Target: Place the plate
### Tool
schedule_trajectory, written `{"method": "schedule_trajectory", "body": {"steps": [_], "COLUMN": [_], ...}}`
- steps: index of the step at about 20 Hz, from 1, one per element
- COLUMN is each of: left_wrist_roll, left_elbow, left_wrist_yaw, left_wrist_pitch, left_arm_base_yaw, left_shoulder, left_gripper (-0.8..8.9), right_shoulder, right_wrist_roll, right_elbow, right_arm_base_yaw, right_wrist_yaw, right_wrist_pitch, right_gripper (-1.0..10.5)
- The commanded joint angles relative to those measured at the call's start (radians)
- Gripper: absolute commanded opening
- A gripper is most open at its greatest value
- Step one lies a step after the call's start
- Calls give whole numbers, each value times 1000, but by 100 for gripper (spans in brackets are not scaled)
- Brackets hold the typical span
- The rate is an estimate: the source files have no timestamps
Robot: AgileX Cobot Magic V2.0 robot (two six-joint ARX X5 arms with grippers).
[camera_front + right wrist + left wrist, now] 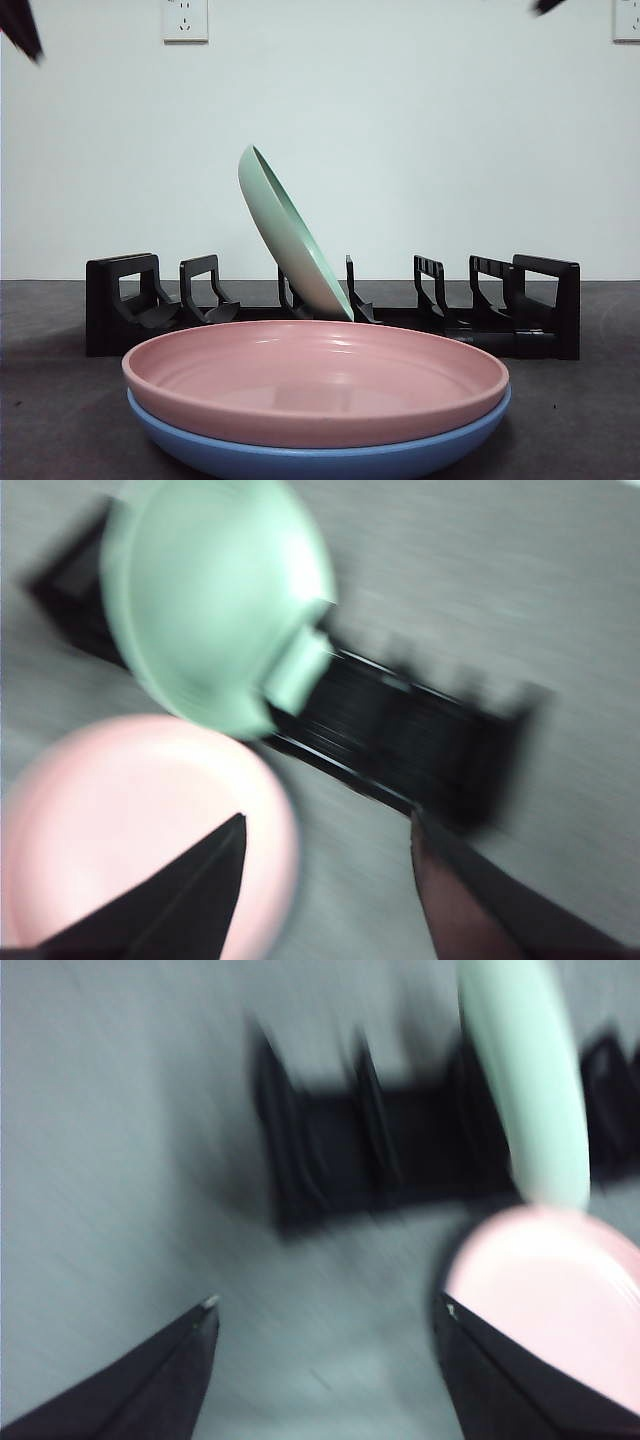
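Front view shows you the green plate leaning tilted in the black rack, behind a pink plate stacked on a blue plate on the bench, while left claw and right claw hang released, both empty.

the green plate stands on edge in the black dish rack, in a slot near its middle, leaning well over to one side (pale mint, glossy, its hollow face turned up and away). in front of the rack a pink plate lies flat, stacked inside a blue plate, both right way up on the dark table.
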State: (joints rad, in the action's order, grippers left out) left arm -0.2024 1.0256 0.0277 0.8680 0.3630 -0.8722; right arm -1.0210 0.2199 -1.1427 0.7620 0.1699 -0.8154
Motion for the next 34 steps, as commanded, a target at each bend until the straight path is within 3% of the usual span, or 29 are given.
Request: {"method": "schedule_trajectory", "body": {"steps": [1, 5, 10, 16, 28, 34], "left_wrist_roll": [161, 175, 168, 168, 168, 168], "left_elbow": [38, 43, 43, 43, 43, 43], "left_wrist_yaw": [4, 4, 3, 3, 3, 3], "left_wrist_pitch": [0, -3, -19, -40, -54, -53], "left_arm_base_yaw": [-68, -164, -180, -180, -180, -180], "left_shoulder": [12, 3, 3, 3, 0, -6], "left_gripper": [345, 345, 345, 345, 345, 344], "right_shoulder": [-96, -342, -634, -801, -890, -911], "right_wrist_roll": [3, 5, 9, 13, 13, 16], "right_elbow": [-24, -164, -426, -608, -626, -626], "right_arm_base_yaw": [-24, -84, -104, -100, -80, -63], "right_wrist_yaw": [-150, -323, -467, -486, -486, -483], "right_wrist_pitch": [106, 111, 87, 82, 134, 134], "right_gripper": [257, 257, 279, 279, 278, 124]}}
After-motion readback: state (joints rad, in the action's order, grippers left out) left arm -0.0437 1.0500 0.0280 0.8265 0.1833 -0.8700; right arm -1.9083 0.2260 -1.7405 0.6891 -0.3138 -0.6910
